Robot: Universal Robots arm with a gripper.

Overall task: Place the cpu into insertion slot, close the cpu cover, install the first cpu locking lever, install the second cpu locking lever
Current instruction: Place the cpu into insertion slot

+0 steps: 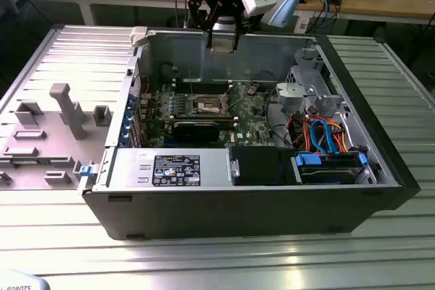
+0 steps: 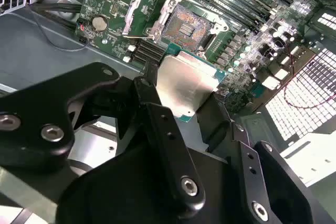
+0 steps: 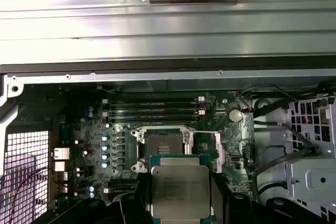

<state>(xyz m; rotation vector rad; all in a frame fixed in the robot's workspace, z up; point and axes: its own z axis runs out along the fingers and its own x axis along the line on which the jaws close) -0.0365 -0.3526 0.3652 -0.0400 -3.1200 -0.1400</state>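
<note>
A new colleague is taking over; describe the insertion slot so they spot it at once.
Look inside the open computer case at the green motherboard. Near the board's middle sits the insertion slot: a square socket with a dark centre and shiny metal rim, unlike the long narrow black memory slots beside it.

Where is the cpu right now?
In both wrist views the cpu is clamped in the gripper, held in the air over the motherboard, not yet seated in the empty insertion slot beyond it.

The cpu [image 3: 179, 190] has a matt metal top, the insertion slot [image 3: 161, 142] a shiny rim.
</note>
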